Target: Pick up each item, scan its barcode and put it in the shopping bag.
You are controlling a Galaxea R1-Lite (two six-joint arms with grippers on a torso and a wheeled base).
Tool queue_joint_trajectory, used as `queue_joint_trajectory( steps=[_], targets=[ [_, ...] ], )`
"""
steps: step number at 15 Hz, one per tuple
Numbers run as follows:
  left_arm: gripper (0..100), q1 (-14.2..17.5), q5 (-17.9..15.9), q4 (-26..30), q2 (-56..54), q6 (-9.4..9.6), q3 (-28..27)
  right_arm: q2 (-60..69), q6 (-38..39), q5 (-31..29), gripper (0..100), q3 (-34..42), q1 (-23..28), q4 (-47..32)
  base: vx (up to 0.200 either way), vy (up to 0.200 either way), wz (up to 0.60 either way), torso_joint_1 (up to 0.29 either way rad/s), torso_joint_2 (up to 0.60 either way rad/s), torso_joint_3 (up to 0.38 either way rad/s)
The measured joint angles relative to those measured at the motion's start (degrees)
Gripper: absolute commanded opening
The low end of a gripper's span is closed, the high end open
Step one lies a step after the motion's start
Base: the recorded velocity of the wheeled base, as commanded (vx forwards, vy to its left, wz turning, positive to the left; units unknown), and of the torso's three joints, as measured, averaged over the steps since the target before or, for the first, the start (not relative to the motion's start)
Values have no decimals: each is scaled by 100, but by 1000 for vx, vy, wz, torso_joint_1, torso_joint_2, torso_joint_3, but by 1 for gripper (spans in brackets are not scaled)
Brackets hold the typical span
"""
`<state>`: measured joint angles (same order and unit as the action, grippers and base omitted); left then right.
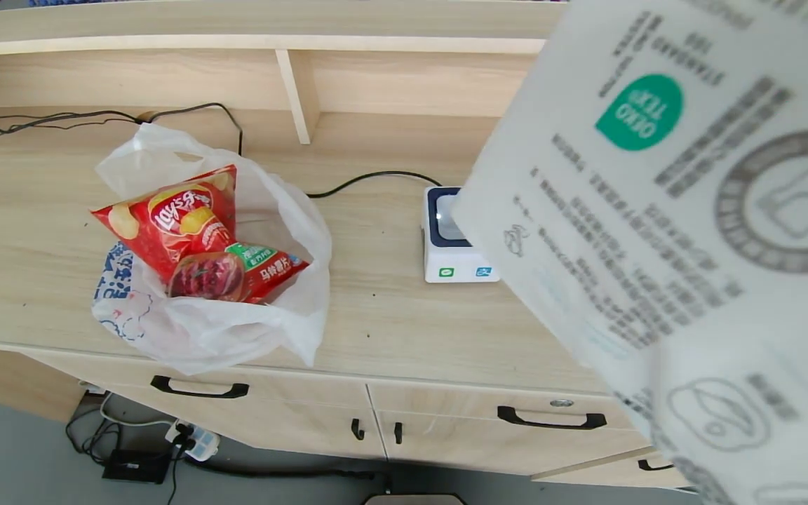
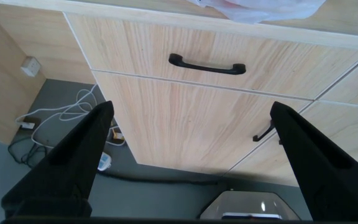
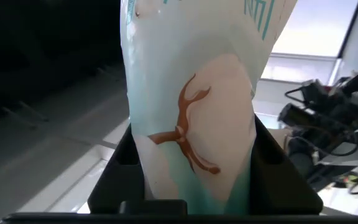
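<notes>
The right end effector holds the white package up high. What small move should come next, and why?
Probably lower the white package toward the scanner on the counter. The right end effector is shut on it, high and close to the head camera, not facing the scanner window. So far only the chips lie in the shopping bag.

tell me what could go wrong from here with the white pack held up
The white pack sits close to the head camera and hides part of the scanner, so aiming the barcode may be hard. The right gripper squeezes a soft pack, which might slip. The chip bag crowds the mouth of the shopping bag, so the pack could snag.
</notes>
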<state>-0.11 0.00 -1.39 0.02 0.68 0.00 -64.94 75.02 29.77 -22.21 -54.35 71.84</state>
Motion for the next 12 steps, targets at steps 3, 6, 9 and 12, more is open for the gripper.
queue_joint_trajectory(
  steps=[3,6,9,12],
  targets=[
    [100,0,0,0,0,0,0,-344,-3252,127,0,-684,344,-1625,0,0,0,0,0,0],
    [100,4,0,0,0,2,0,-430,-6424,-859,0,-1801,768,-4203,0,0,0,0,0,0],
    [100,4,0,0,0,2,0,-564,-7729,-2766,0,-2591,962,-4743,0,0,0,0,0,0],
    [100,0,0,2,0,0,0,-791,-7836,-3015,0,-2739,890,-4792,0,0,0,0,0,0]
  ],
)
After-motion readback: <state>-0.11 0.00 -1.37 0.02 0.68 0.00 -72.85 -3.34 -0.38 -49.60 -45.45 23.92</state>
